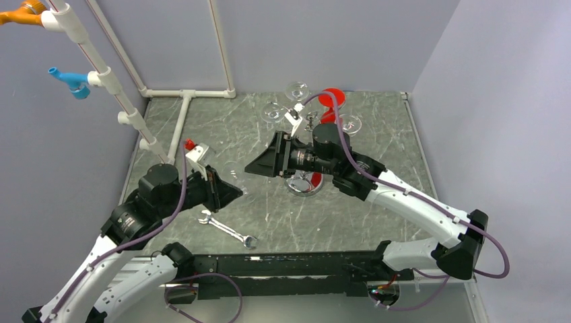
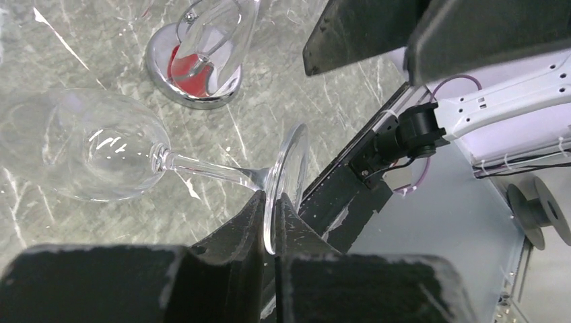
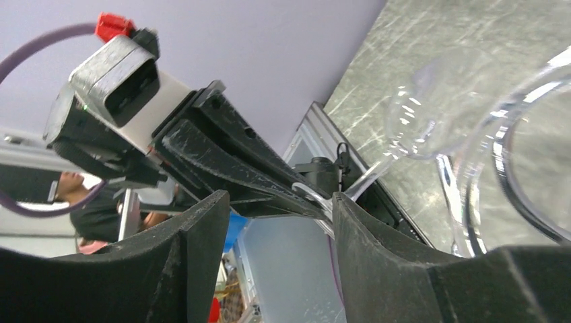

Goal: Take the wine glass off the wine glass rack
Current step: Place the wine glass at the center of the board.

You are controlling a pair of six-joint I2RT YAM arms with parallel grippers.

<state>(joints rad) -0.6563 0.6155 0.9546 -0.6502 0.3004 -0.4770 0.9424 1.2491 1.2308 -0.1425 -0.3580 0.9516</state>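
Two claws faced each other over the grey marbled worktop (image 1: 394, 134). The left claw (image 2: 269, 202) was clamped on the rim of the round foot of the wine glass (image 2: 114, 151). The glass was off the rack (image 1: 306, 185) and lay on its side, its bowl pointing away from the claw; I could not tell whether the bowl touched the worktop. In the top view it sat at about 9 o'clock from the rack's shiny base. The right claw (image 3: 279, 202) had its fingers apart and held nothing. Other glasses (image 1: 296, 89) hung toward 12 o'clock. A wrench (image 1: 229, 229) lay at about 8 o'clock from the base.
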